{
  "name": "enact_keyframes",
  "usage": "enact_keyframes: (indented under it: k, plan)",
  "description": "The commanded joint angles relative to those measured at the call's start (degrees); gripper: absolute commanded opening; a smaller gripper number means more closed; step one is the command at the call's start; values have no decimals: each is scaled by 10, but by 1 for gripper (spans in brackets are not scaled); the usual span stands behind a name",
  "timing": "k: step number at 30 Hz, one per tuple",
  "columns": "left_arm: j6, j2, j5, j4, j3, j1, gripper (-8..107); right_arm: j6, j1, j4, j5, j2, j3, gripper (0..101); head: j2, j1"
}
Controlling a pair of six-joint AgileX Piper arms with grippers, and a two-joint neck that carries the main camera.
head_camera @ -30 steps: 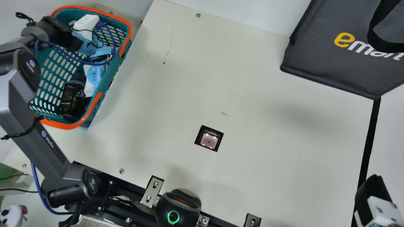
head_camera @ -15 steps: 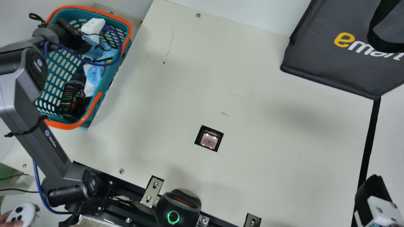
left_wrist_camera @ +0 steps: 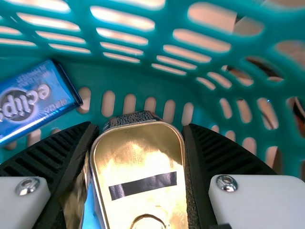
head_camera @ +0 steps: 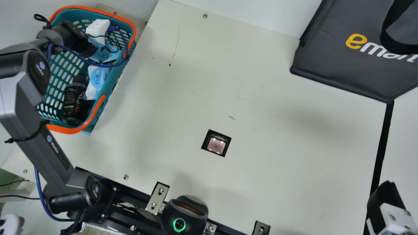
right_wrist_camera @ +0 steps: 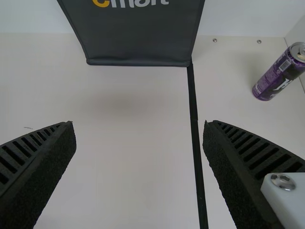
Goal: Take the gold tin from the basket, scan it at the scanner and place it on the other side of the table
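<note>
Motion in my left arm [head_camera: 67, 36] goes on: a moment ago it swings inward over the far half of the basket [head_camera: 70, 131], and now it is only slightly farther. The dark bottle [head_camera: 74, 102] and the pale packet [head_camera: 95, 81] have shifted a touch with it, so I judge I am nudging or crowding the load down there. My left gripper [left_wrist_camera: 140, 126] is clamped on the gold tin [left_wrist_camera: 138, 160], one finger against each side, its gold face toward my wrist camera. The tin is in the basket, near a slotted wall, with a blue pack [left_wrist_camera: 35, 100] just beside. My right gripper [right_wrist_camera: 138, 126] has its fingers wide apart over the counter [head_camera: 261, 182].

For the task, this looks like the grasp itself, with scanning and placing still ahead. Next I should lift straight up, clear the orange rim, then carry the tin to the scanner [head_camera: 216, 145], set in nearer the counter's near edge. The smooth metal could slip, or catch on its neighbours, if I pull sideways too soon.
</note>
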Motion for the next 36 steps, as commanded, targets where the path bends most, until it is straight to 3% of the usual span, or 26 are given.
enact_keyframes:
  k: [1,2,10,23,36]
  plan:
    - [1,-13,0,-10,5,3,-3,0,0,0,0,0,0,95,1,-17]
    - [1,-20,-1,-14,8,4,-8,0,0,0,0,0,0,95,1,-17]
    - [-25,-94,-9,-22,52,25,-8,0,0,0,0,0,0,95,1,-17]
    - [-107,-231,2,32,130,60,-8,0,0,0,0,0,0,95,1,-17]
    - [-162,-361,85,73,120,77,-8,0,0,0,-1,0,0,95,1,-17]
